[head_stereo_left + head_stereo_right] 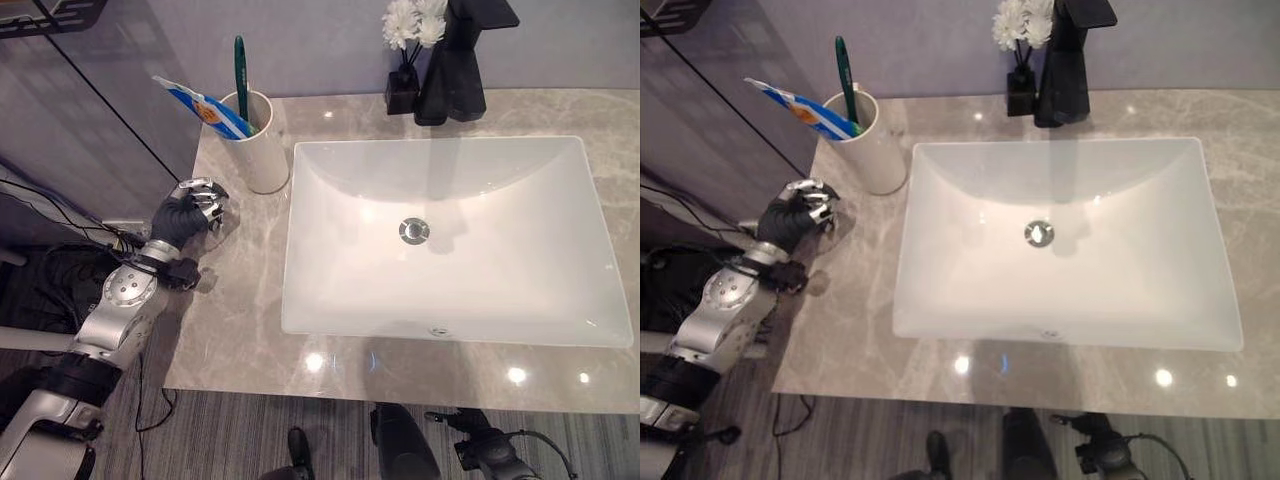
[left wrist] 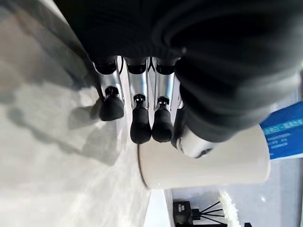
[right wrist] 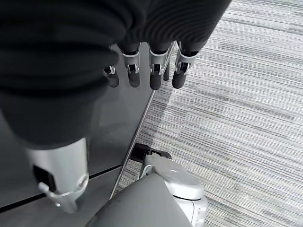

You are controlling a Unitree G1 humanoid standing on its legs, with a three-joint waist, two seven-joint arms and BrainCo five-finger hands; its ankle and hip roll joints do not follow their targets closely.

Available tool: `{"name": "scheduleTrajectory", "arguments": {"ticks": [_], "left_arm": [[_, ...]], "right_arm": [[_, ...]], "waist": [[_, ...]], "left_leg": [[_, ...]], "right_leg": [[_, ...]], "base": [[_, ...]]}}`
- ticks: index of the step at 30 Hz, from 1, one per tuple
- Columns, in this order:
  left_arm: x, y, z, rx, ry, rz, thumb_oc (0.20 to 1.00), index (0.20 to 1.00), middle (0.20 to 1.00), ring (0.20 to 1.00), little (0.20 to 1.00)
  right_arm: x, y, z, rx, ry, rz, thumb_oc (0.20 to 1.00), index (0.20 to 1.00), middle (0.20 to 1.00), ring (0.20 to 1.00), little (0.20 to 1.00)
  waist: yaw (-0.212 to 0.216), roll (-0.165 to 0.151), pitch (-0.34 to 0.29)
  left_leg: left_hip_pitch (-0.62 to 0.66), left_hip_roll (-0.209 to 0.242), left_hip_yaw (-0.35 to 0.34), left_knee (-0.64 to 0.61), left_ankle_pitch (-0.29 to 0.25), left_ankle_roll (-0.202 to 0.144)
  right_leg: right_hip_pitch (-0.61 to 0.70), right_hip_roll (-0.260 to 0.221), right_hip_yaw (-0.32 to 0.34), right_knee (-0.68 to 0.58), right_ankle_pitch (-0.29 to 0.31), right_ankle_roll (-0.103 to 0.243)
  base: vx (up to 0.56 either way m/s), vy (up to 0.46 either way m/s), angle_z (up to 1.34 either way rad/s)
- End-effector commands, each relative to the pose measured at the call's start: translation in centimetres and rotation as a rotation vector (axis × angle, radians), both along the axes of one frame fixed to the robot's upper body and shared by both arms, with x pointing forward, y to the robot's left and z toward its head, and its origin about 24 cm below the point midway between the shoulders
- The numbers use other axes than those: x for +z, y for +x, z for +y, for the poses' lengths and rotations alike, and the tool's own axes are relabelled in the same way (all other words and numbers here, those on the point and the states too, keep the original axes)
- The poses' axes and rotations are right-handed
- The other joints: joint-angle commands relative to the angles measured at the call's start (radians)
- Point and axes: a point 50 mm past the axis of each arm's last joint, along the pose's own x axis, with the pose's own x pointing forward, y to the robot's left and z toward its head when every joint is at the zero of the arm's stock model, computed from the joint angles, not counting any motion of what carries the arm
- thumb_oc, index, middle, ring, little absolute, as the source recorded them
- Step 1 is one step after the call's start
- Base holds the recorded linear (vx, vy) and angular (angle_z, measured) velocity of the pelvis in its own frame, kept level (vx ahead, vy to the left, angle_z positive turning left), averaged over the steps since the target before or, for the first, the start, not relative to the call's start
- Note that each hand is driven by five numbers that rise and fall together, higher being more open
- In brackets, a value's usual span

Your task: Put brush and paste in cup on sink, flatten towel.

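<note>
- The white cup (image 1: 256, 140) stands on the grey marble counter (image 1: 240, 330), just beside the basin's (image 1: 450, 240) left rim; a green brush (image 1: 241, 75) stands upright in it and a blue-and-white paste tube (image 1: 200, 107) leans out over its left edge.
- The left hand (image 1: 190, 215) rests over the counter's left edge, near the cup but apart from it, fingers (image 2: 140, 127) curled and holding nothing.
- The right hand (image 3: 142, 71) hangs over striped grey carpet (image 3: 246, 94), fingers relaxed and empty.
- A black tap (image 1: 460, 60) and a small dark vase of white flowers (image 1: 405, 60) stand behind the basin.
</note>
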Motion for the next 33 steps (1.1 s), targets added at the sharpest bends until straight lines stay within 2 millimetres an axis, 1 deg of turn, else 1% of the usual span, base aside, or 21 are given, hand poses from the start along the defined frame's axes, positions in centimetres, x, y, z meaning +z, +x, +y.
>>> {"name": "scheduleTrajectory", "arguments": {"ticks": [1,9,10,12,16,18,22,26,27,28,30,33], "left_arm": [[1.4,0.4,1.4,0.076,0.051,-0.057,0.2,0.2,0.2,0.2,0.2],[2.0,1.5,1.7,0.133,0.054,-0.067,0.2,0.2,0.2,0.2,0.2],[2.2,1.9,1.7,0.14,0.048,-0.071,0.2,0.2,0.2,0.2,0.2],[2.5,2.3,1.7,0.156,0.04,-0.077,0.2,0.2,0.2,0.2,0.2],[2.8,3.0,1.9,0.197,0.021,-0.082,0.2,0.2,0.2,0.2,0.2],[2.9,3.2,1.9,0.222,0.048,-0.093,0.2,0.2,0.2,0.2,0.2],[2.7,2.4,1.8,0.231,0.119,-0.119,0.2,0.2,0.2,0.2,0.2],[0.8,0.8,1.9,0.211,0.109,-0.092,0.2,0.2,0.2,0.2,0.2],[0.8,0.8,2.0,0.212,0.109,-0.092,0.2,0.2,0.2,0.2,0.2],[0.1,-0.1,2.1,0.201,0.092,-0.083,0.2,0.2,0.2,0.2,0.2],[-0.7,-0.8,2.4,0.194,0.083,-0.061,0.2,0.2,0.2,0.2,0.2],[-1.1,-1.8,2.3,0.169,0.067,-0.059,0.2,0.2,0.2,0.2,0.2]], "right_arm": [[-0.2,0.3,1.5,0.027,0.039,-0.023,1.0,1.0,1.0,1.0,1.0],[-0.1,0.4,1.5,0.044,0.03,-0.024,1.0,1.0,1.0,1.0,1.0],[0.0,0.5,1.7,0.086,0.011,-0.023,1.0,1.0,1.0,1.0,1.0],[0.3,0.9,1.9,0.106,0.013,-0.055,1.0,1.0,1.0,1.0,1.0],[0.7,1.3,2.3,0.109,0.034,-0.093,1.0,1.0,1.0,1.0,1.0],[0.6,1.3,2.5,0.104,0.037,-0.096,1.0,1.0,1.0,1.0,1.0],[0.4,0.8,2.0,0.075,0.029,-0.082,1.0,1.0,1.0,1.0,1.0],[-0.1,-0.1,1.1,0.016,0.02,-0.043,1.0,1.0,1.0,1.0,1.0],[-0.1,-0.1,1.1,0.017,0.019,-0.043,1.0,1.0,1.0,1.0,1.0],[-0.1,-0.4,0.9,0.006,0.02,-0.036,1.0,1.0,1.0,1.0,1.0],[-0.2,-0.5,0.8,-0.005,0.024,-0.034,1.0,1.0,1.0,1.0,1.0],[-0.2,-0.7,0.8,-0.005,0.03,-0.029,1.0,1.0,1.0,1.0,1.0]], "waist": [[-0.03,-0.039,-0.006],[-0.044,-0.036,-0.007],[-0.046,-0.036,-0.008],[-0.054,-0.036,-0.008],[-0.065,-0.037,-0.005],[-0.066,-0.037,-0.008],[-0.057,-0.038,-0.019],[-0.04,-0.037,-0.033],[-0.041,-0.037,-0.032],[-0.033,-0.038,-0.04],[-0.029,-0.038,-0.046],[-0.025,-0.041,-0.054]], "left_leg": [[0.065,-0.038,-0.008,0.003,0.006,0.027],[0.057,-0.033,0.005,0.003,0.005,0.022],[0.051,-0.031,0.006,0.003,0.007,0.02],[0.04,-0.028,0.007,0.003,0.012,0.015],[0.025,-0.024,0.011,0.003,0.017,0.01],[0.023,-0.02,0.013,0.003,0.017,0.006],[0.035,-0.017,0.009,0.003,0.01,0.006],[0.057,-0.014,0.0,0.003,0.005,0.008],[0.058,-0.013,0.0,0.003,0.004,0.008],[0.066,-0.013,-0.003,0.003,0.002,0.009],[0.071,-0.013,-0.005,0.003,0.001,0.01],[0.074,-0.015,-0.006,0.003,-0.002,0.011]], "right_leg": [[-0.044,-0.085,0.079,-0.002,0.096,0.12],[-0.069,-0.071,0.091,-0.002,0.095,0.118],[-0.076,-0.068,0.094,-0.002,0.095,0.118],[-0.085,-0.068,0.09,-0.002,0.097,0.118],[-0.104,-0.062,0.089,-0.002,0.1,0.117],[-0.107,-0.061,0.087,-0.002,0.097,0.116],[-0.095,-0.061,0.085,-0.002,0.09,0.116],[-0.067,-0.063,0.074,-0.002,0.081,0.115],[-0.066,-0.063,0.074,-0.002,0.08,0.115],[-0.056,-0.063,0.072,-0.002,0.079,0.115],[-0.049,-0.064,0.069,-0.002,0.078,0.114],[-0.048,-0.064,0.069,-0.002,0.081,0.114]], "base": [[0.0,0.0,0.0],[0.0,-0.001,-0.02],[-0.01,-0.018,-0.08],[-0.02,-0.016,-0.04],[0.0,-0.005,-0.02],[0.0,-0.021,-0.08],[0.0,0.0,0.0],[0.0,0.0,0.0],[0.01,-0.01,0.04],[-0.01,0.0,0.05],[-0.02,0.007,0.05],[-0.03,0.006,0.09]]}}
